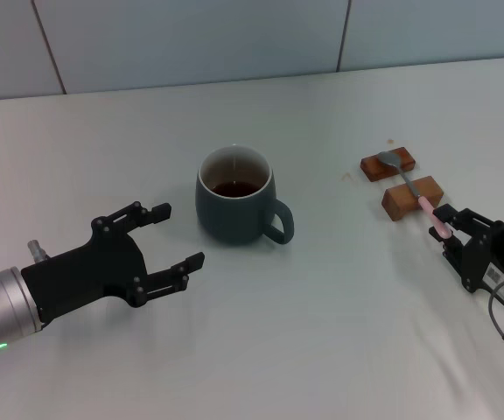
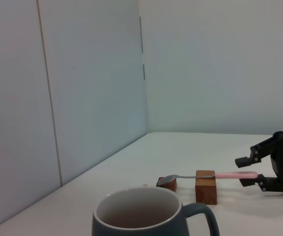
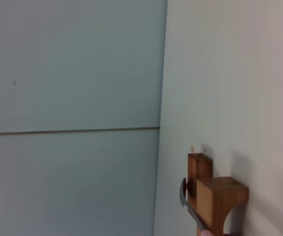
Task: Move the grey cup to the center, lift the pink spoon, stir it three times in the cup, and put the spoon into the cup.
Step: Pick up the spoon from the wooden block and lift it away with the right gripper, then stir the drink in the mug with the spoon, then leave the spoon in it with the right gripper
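The grey cup (image 1: 234, 210) stands mid-table with dark liquid inside and its handle toward the right; the left wrist view shows its rim (image 2: 136, 216) close up. The pink spoon (image 1: 409, 184) lies across two brown wooden blocks, bowl on the far one. My right gripper (image 1: 441, 224) is open, its fingers straddling the tip of the pink handle (image 2: 230, 174) with gaps on both sides. My left gripper (image 1: 179, 234) is open and holds nothing, a short way left of the cup.
The two wooden blocks (image 1: 388, 164) (image 1: 412, 198) sit right of the cup. A pale panelled wall (image 1: 191, 44) runs along the table's far edge. The right wrist view shows mostly the wall and table, with the blocks (image 3: 220, 196) and part of the spoon low in the frame.
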